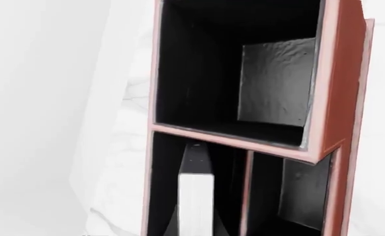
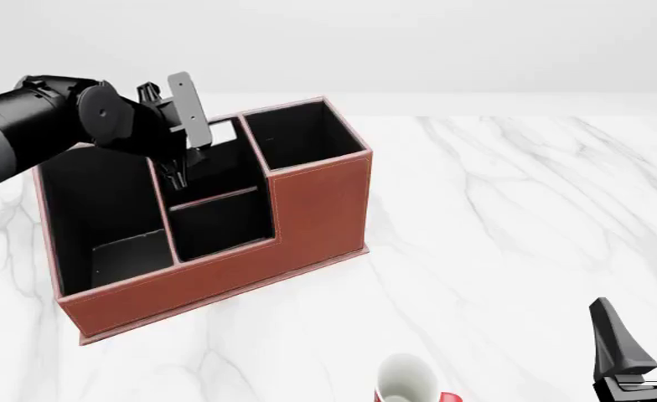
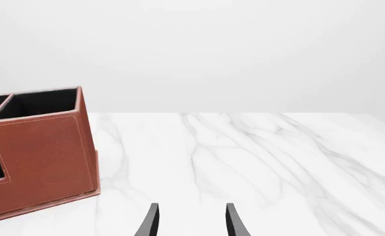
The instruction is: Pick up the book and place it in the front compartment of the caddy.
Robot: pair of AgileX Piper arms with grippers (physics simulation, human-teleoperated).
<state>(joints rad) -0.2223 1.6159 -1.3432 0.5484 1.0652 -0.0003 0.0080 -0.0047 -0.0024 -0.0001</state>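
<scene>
The reddish-brown caddy [image 2: 318, 209] stands left of centre in the front view. It also shows in the left wrist view [image 1: 340, 88] and the right wrist view [image 3: 45, 152]. My left gripper [image 2: 178, 174] points down over the caddy's middle section, behind the low front middle compartment. In the left wrist view it is shut on the book [image 1: 196, 194], seen edge-on with its white page edge and black end. The book hangs inside a small compartment beside the large one. In the front view the book's white edge shows just right of the gripper's fingers. My right gripper [image 2: 647, 335] is open and empty at the near right [image 3: 191, 223].
A white-and-red mug [image 2: 409, 381] stands at the front edge of the view, near the right gripper. The marble table [image 2: 508, 218] stretches to the right of the caddy. The caddy's tall back-right compartment [image 2: 304, 134] rises beside the left gripper.
</scene>
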